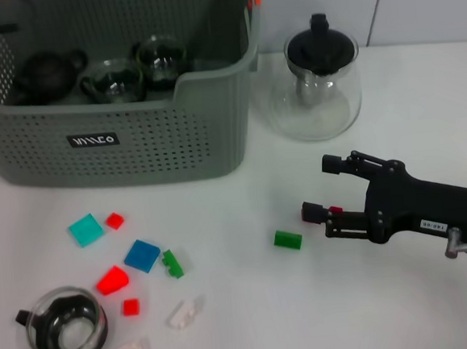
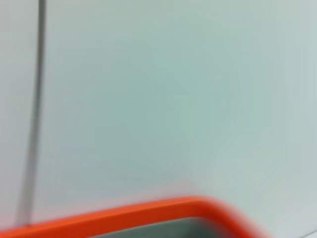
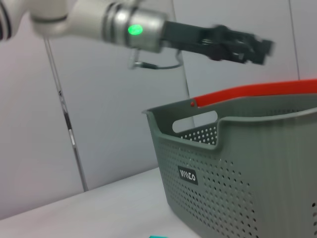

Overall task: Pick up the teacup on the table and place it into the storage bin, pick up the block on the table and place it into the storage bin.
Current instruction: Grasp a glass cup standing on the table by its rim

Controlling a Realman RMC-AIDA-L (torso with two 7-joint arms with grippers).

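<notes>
The grey-green storage bin [image 1: 134, 146] stands at the back left and holds a dark teapot and two glass cups. A glass teacup [image 1: 63, 327] with a black handle sits on the table at the front left. Several coloured blocks lie between them. A single green block [image 1: 287, 239] lies apart to the right. My right gripper [image 1: 320, 189] hovers open just right of that green block, with a small red bit by its lower finger. In the right wrist view, my left gripper [image 3: 245, 45] hangs high over the storage bin [image 3: 237, 163]. The left wrist view shows mostly the wall, with the bin's orange rim [image 2: 148, 213] along the bottom.
A glass pitcher [image 1: 322, 87] with a black lid stands right of the bin, behind my right gripper. Loose blocks near the teacup include a teal one [image 1: 85, 230], a blue one [image 1: 141, 255], a red one [image 1: 112, 279] and a white one [image 1: 185, 313].
</notes>
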